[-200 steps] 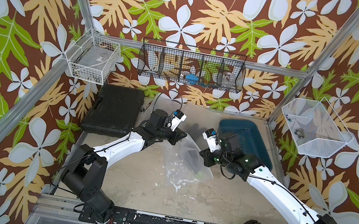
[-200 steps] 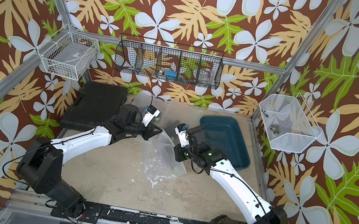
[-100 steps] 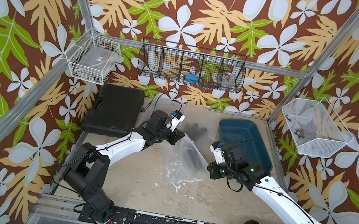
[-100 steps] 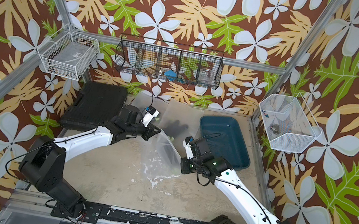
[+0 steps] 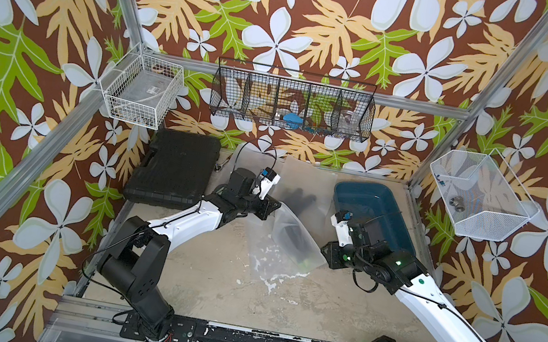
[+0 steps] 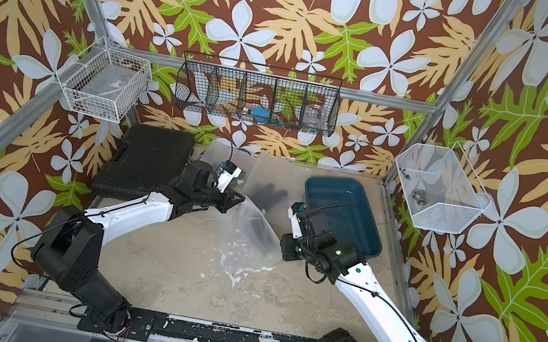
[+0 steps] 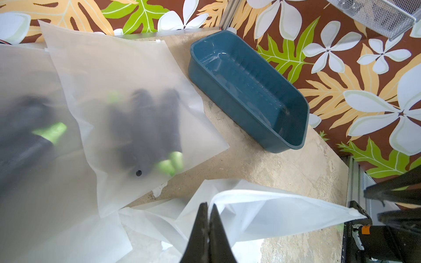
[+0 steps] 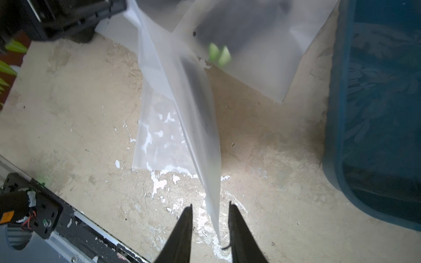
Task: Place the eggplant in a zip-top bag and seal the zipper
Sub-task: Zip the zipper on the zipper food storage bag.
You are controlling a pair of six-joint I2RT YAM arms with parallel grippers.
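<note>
Though slightly parted, right end effector (image 8: 210,204) straddles bag (image 8: 196,109).

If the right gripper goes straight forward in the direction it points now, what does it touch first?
The zip-top bag: its edge lies between the open jaws of the right gripper, with the eggplant farther along inside. How much farther, I cannot tell.
</note>
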